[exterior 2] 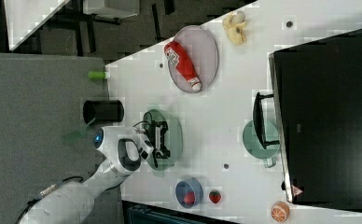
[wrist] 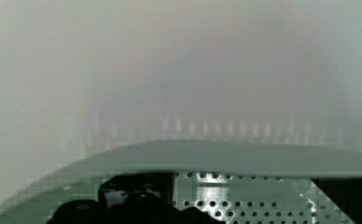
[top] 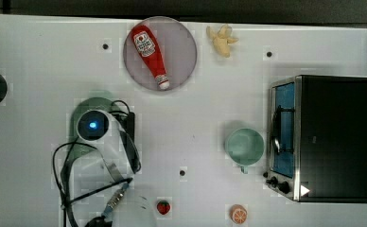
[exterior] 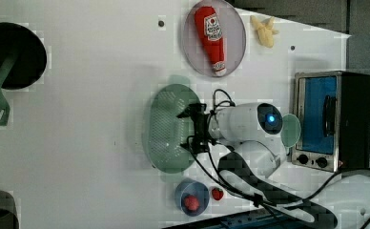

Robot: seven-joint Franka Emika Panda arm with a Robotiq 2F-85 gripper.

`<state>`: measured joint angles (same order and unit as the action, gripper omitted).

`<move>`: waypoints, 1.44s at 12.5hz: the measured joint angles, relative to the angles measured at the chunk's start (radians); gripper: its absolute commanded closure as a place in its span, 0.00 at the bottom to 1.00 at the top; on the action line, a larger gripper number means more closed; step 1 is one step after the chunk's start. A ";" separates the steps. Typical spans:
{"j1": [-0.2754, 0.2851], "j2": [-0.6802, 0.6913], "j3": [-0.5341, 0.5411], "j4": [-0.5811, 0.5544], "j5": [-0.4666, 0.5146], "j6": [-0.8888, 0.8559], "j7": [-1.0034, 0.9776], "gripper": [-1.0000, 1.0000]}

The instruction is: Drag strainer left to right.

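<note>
The strainer (exterior: 166, 129) is a pale mint-green oblong colander with many small holes, lying flat on the white table. My gripper (exterior: 184, 130) is open over the strainer's edge on the left view's right, its black fingers spread along the rim. In the right view the gripper (exterior 2: 165, 138) hangs over the strainer (exterior 2: 174, 135). In the top view the arm covers most of the strainer (top: 96, 100). The wrist view looks close onto the strainer's rim and holed base (wrist: 244, 158), with a dark finger (wrist: 128, 203) low in the picture.
A green mug (top: 244, 146) stands beside a toaster oven (top: 323, 137). A ketchup bottle (top: 149, 52) lies on a grey plate, with a banana (top: 222, 40) nearby. A strawberry (top: 162, 207), an orange slice (top: 238, 213) and a blue bowl (exterior: 191, 196) sit near the robot's side.
</note>
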<state>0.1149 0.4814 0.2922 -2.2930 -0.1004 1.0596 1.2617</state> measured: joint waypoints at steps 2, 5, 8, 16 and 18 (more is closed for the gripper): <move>-0.015 -0.031 -0.039 -0.041 -0.007 -0.004 -0.004 0.00; -0.039 -0.046 -0.109 -0.055 0.010 0.002 -0.062 0.00; -0.057 -0.075 -0.196 -0.070 0.017 0.017 -0.150 0.00; -0.102 -0.082 -0.387 -0.068 0.013 0.032 -0.349 0.00; -0.112 -0.079 -0.405 -0.074 0.026 0.061 -0.394 0.00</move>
<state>0.0028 0.4021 -0.1127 -2.3672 -0.0748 1.1201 0.8682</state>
